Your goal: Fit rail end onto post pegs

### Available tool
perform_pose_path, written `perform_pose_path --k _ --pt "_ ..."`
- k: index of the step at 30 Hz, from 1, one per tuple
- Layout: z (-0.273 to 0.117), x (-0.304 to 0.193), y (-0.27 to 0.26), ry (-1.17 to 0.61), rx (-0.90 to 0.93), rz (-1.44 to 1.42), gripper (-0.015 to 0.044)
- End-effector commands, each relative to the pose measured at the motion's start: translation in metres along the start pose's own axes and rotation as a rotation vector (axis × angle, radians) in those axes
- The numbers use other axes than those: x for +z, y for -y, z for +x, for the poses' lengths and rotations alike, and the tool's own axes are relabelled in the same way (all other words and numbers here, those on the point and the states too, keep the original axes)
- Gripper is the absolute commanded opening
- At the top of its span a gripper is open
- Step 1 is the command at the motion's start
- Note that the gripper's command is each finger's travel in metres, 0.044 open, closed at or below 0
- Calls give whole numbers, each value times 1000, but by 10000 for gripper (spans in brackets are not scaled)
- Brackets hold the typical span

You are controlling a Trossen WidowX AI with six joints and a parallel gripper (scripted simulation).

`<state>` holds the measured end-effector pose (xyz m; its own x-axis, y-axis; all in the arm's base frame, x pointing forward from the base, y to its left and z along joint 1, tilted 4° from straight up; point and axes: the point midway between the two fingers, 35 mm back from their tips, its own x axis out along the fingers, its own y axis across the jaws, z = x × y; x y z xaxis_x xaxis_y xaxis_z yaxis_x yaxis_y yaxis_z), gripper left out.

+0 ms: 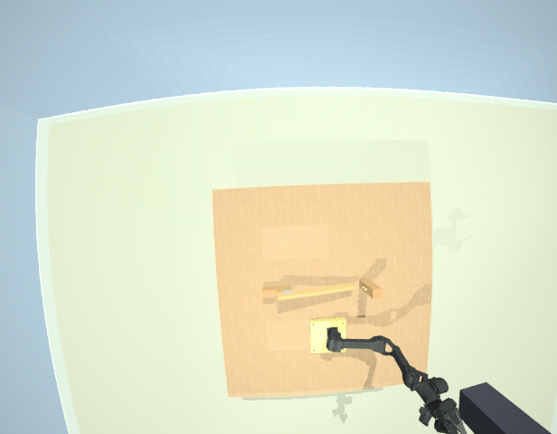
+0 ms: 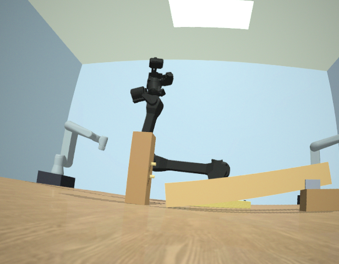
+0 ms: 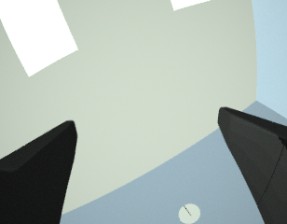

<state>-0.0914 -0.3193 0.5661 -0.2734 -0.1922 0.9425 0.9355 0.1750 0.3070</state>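
The long wooden rail slopes: its far end sits in the grey bracket on the low footboard block, and its near end rests on the table. The short post stands just beyond that near end, apart from it by a small gap. Its two pegs face the rail and are bare. My gripper is open and empty. It is raised high above the table and points up at the ceiling, far from the rail.
My arm's base stands on a yellow plate behind the rail. A dark block bearing a pale arm stands off the table. Another pale arm shows at the right.
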Motion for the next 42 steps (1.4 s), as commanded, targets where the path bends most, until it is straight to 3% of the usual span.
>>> perform_pose_path --k 1,12,21,32,42 --pt "1 3 0 7 3 0 426" --pt "24 154 -37 360 190 5 440" --pt "-4 279 -107 648 469 -10 440" --pt "-101 372 -223 903 941 -56 440" --pt "-233 374 -326 955 1511 -107 440"
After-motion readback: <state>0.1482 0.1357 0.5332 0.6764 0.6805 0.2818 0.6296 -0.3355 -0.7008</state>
